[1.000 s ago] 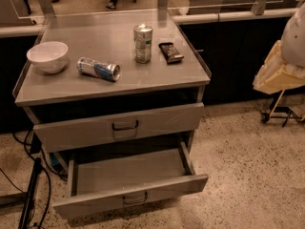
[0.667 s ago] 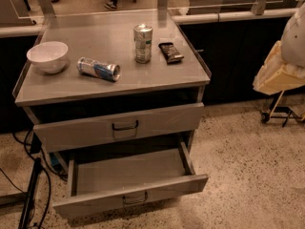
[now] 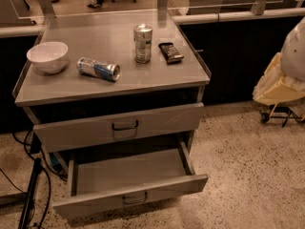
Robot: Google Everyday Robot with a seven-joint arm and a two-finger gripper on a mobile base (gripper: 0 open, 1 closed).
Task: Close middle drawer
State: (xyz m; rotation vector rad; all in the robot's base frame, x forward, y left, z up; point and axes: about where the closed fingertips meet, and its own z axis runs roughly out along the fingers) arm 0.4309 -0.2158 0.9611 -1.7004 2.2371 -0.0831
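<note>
Whether the claw is spread or not I can't tell; middle drawer (image 3: 129, 176) hangs fully out at 6 o'clock. Off-centre push could rack it, or shove the taller drawer (image 3: 90, 130) instead.

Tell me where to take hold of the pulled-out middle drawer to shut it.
Take the middle drawer at the small dark handle in the centre of its low front, coming from the front: it stands pulled far out, so a central push should run straight in. Whether the gripper is spread or not I can't tell.
</note>
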